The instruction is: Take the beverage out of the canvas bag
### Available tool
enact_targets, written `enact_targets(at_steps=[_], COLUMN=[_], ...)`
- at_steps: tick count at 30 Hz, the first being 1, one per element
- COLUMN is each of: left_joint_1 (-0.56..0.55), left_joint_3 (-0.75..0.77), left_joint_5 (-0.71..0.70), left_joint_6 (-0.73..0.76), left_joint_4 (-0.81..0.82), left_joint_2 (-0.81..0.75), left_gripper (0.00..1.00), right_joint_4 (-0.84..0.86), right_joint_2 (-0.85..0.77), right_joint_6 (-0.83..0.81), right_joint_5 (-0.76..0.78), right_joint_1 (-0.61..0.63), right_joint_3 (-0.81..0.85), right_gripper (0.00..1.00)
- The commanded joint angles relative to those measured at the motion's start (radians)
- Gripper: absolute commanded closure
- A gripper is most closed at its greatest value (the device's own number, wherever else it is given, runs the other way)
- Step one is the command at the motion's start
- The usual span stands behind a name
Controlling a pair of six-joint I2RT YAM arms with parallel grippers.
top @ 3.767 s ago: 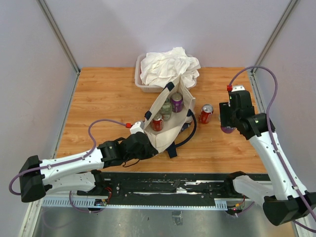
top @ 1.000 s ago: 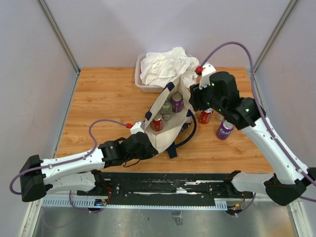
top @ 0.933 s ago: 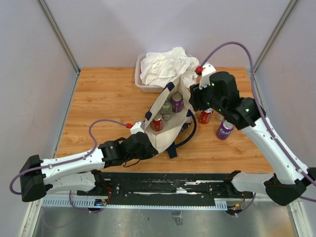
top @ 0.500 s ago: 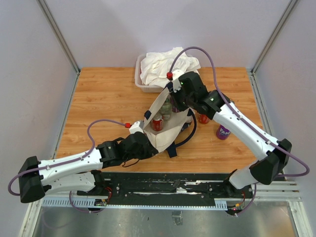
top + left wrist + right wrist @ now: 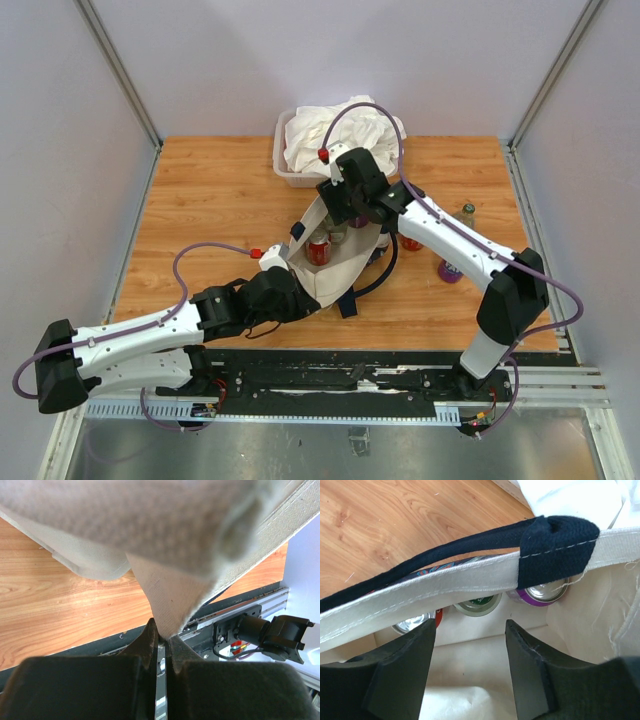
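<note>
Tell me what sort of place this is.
Probably a robotics lab test cell: wooden tabletop boxed in by plain white panels, two arms bolted to a metal rail, a canvas bag of cans.

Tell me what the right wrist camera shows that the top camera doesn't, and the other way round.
Right wrist only: the purple can top inside the canvas bag, seen just under its rim, beyond the open right pincer. Top only: the left pincer shut on the bag's near edge, and another purple can outside the bag on the table. Both: the bag, its navy strap and the wooden table.
</note>
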Motion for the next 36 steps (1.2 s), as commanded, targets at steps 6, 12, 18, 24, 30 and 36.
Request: enact_targets(at_steps=[6,12,18,24,30,36], left_joint_1=[-0.003,-0.003,-0.003,-0.003,-0.002,-0.003], left_joint_3=[-0.014,-0.015,-0.020,-0.023,-0.023,-0.030], left_joint_5=[0.002,0.011,0.019,0.026,0.028,0.022], left_joint_6=[0.003,0.006,0.006,0.007,0.007,0.005], left_joint_4=[-0.023,-0.024,-0.017,-0.010,-0.006,-0.010], left_joint_2=[-0.001,0.009,0.018,0.030,0.034,0.022], left_gripper=[0.99,0.99,1.00,0.99,1.00,0.99], right_joint_4=[0.093,0.134,0.176,0.191,0.188,0.179], right_joint_2=[0.086,0.147,0.178,0.192,0.196,0.168], right_joint_6=[0.024,0.044,0.060,0.066,0.070,0.042], right_joint_5=[0.017,0.002,-0.018,-0.033,-0.049,-0.071], right_joint_1=[-0.034,-0.055,-0.067,-0.070,-0.070,-0.071], right_joint_3=[-0.010,0.010,0.015,0.017,-0.004,-0.010], right_gripper=[0.39,0.39,0.40,0.46,0.92,0.99])
